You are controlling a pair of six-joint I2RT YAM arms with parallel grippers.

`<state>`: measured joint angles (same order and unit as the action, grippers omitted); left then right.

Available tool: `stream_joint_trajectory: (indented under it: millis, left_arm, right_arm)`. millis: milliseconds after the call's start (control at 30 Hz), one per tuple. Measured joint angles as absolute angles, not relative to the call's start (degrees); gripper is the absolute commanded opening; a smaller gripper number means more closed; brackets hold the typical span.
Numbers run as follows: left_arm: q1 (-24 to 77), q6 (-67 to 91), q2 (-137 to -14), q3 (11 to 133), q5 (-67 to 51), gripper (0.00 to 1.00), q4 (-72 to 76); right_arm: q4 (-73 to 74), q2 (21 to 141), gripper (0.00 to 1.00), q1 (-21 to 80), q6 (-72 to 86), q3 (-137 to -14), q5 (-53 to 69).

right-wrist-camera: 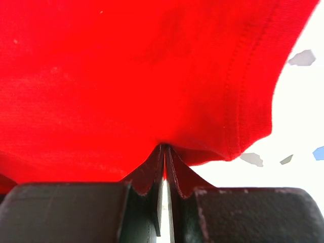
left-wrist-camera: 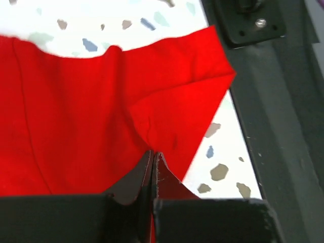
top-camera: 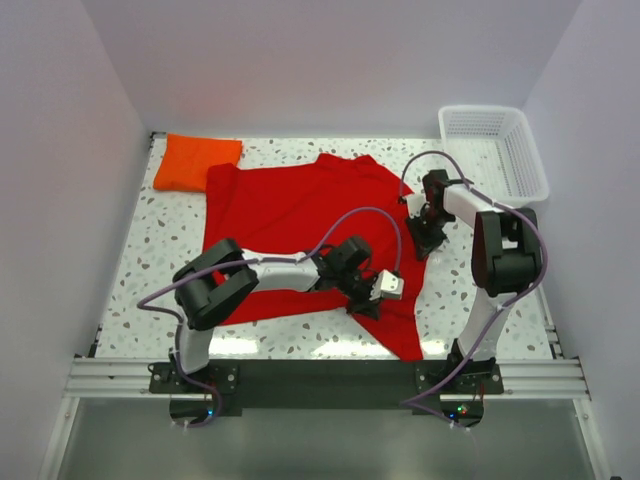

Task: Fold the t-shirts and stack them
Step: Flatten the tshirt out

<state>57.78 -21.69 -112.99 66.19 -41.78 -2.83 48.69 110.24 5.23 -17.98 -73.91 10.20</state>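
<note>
The red t-shirt [top-camera: 290,215] lies spread over the middle of the speckled desk [top-camera: 140,290], a bit rumpled. The left jaws are pinched tight on its cloth near the front right corner. The right jaws are clamped on a hemmed edge at the shirt's right side. A folded orange t-shirt [top-camera: 195,160] sits just beside it at the far left corner, and a white basket [top-camera: 527,165] stands far right.
</note>
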Motion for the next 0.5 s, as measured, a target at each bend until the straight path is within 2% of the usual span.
stream_joint_trajectory:
  millis: [367, 500]
  left_arm:
    - [61.6, -37.8, -104.6, 59.2, -45.9, 0.00, -9.2]
    - [61.6, -45.5, -104.2, 55.3, -44.8, 0.16, -13.1]
  right_arm:
    - [48.9, 111.7, 0.08, 4.3, -18.1, -76.1, 9.9]
    - [49.2, 111.9, 0.08, 4.3, -18.4, -76.5, 10.0]
